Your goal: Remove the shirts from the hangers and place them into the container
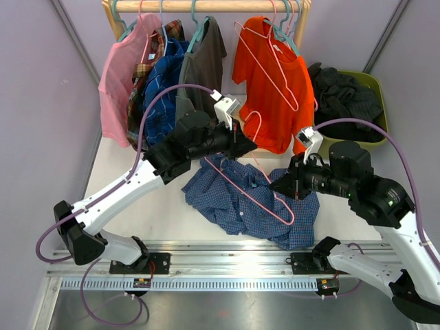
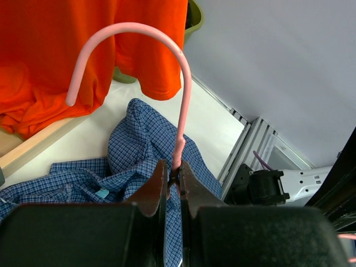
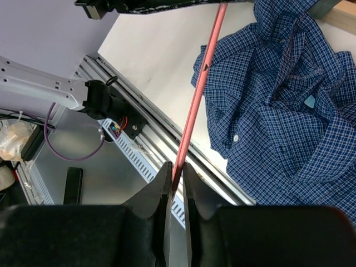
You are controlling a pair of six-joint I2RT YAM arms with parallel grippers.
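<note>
Rack (image 1: pixel 220 5): five shirts (image 1: pixel 275 130) hang there, so most of your job remains. Olive-green container (image 1: pixel 375 79), far right: one dark shirt (image 1: pixel 344 96) inside. Blue small-checked shirt (image 1: pixel 227 199) lies crumpled on the tabletop (image 1: pixel 165 220), not yet binned. Pink wire hanger (image 2: pixel 186 89) is held in the air above it. Your left hand (image 2: pixel 173 172) pinches its neck and your right hand (image 3: pixel 177 172) its lower wire, both closed.

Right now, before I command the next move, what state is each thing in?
left gripper: shut on pink hanger, below its hook
right gripper: shut on pink hanger's wire arm
blue checked shirt: crumpled on table
container: holds black shirt
orange shirt: hanging from rail
grey shirt: hanging from rail
</note>
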